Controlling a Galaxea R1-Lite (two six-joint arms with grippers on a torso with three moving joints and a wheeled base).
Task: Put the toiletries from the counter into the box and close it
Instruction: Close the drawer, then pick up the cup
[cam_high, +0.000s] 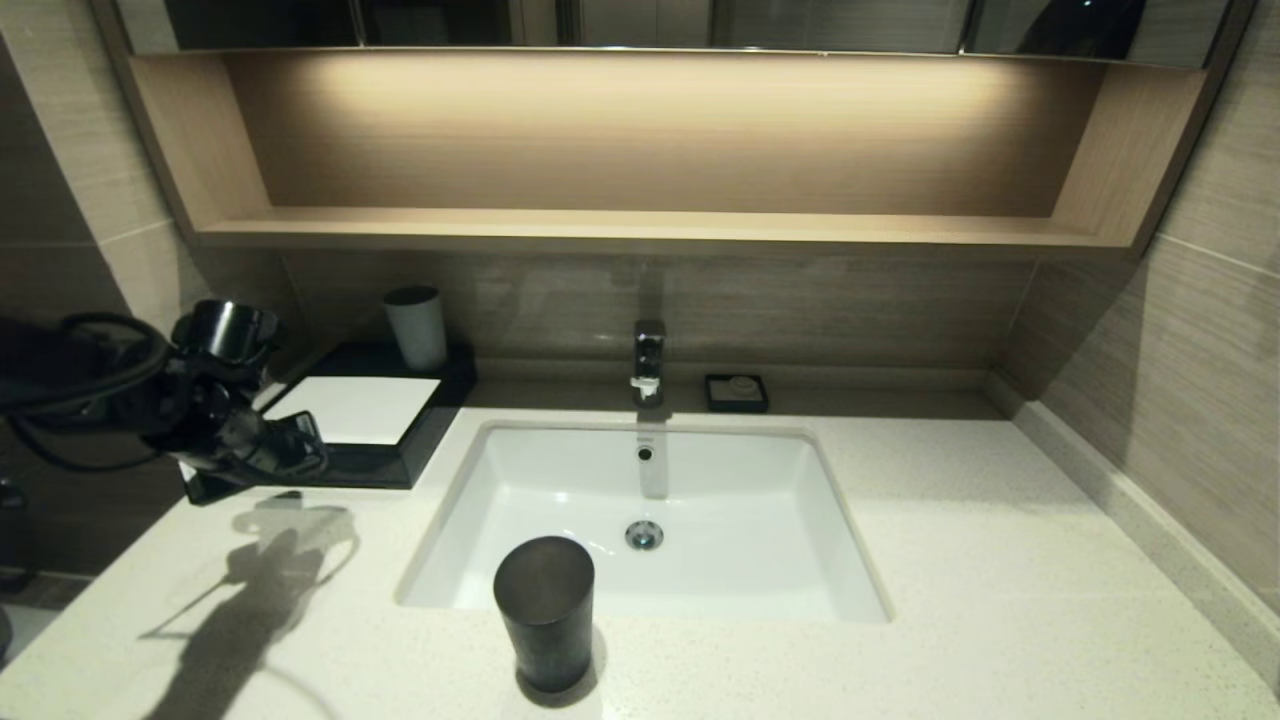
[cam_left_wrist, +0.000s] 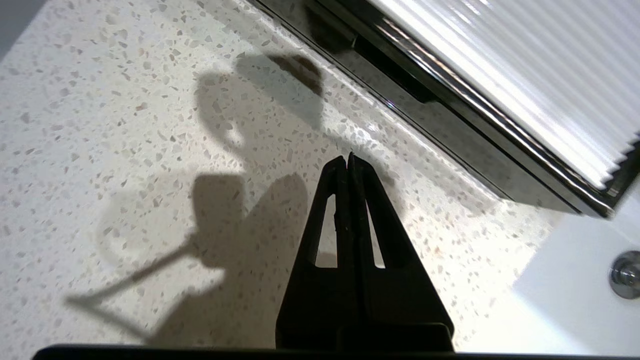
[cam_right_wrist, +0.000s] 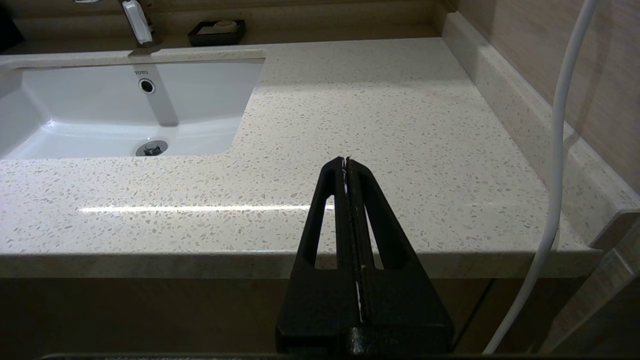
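The box (cam_high: 345, 430) sits at the back left of the desk (cam_high: 1000, 600), against the wall, with a pale cup (cam_high: 417, 327) standing on its far end and its white top panel bare. In the left wrist view the box front (cam_left_wrist: 450, 130) looks flush and closed, running just beyond the tool tips. No wrapped packets can be seen anywhere on the desk in any view, so by my reading the loading is done and the closing step is either finished or in its last part.

The left tool (cam_high: 300, 445) hovers in front of the middle of the box's front side, above the desk; its jaws are pressed together with nothing between them. The right tool (cam_right_wrist: 347, 162) hangs off the front edge of the desk on the right side, parked, jaws likewise together and empty.

A dark cup (cam_high: 545, 612) stands at the front rim of the basin (cam_high: 830, 560), well apart from the box, and a small soap dish (cam_high: 737, 392) sits beside the tap (cam_high: 648, 360).

If the drawer is indeed fully home, the next move calls only for drawing the left arm clear without knocking the box. If a slight gap remains, a gentle straight push on the front would finish it.
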